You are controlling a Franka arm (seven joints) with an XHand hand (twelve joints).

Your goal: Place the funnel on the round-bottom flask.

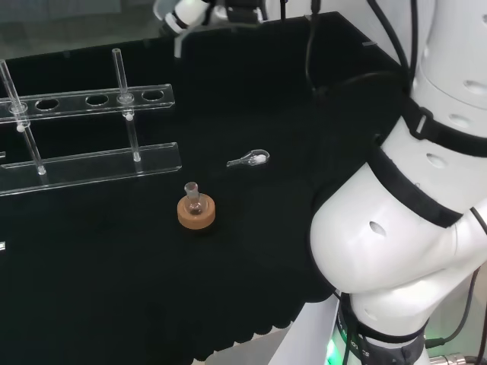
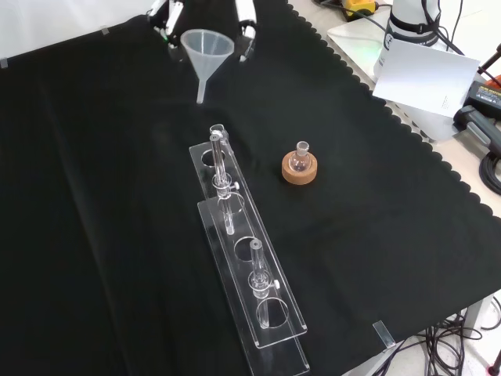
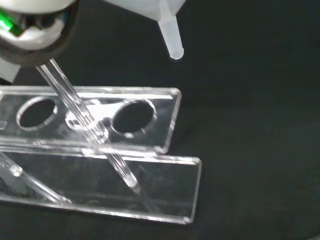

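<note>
In the front view the hand (image 2: 174,22) hangs at the counter's far edge, fingers (image 2: 244,17) curled round the upright funnel (image 2: 207,48), well apart from the round-bottom flask (image 2: 298,160).

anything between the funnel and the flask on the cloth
Front view: bare black cloth between the funnel and the round-bottom flask; the clear rack stands aside.

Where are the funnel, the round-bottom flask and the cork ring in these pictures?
funnel (image 2: 207,48): front view, on its cone.
round-bottom flask (image 2: 299,159): front view, on its glass bulb.
cork ring (image 1: 197,215): head view, on its side wall.
</note>
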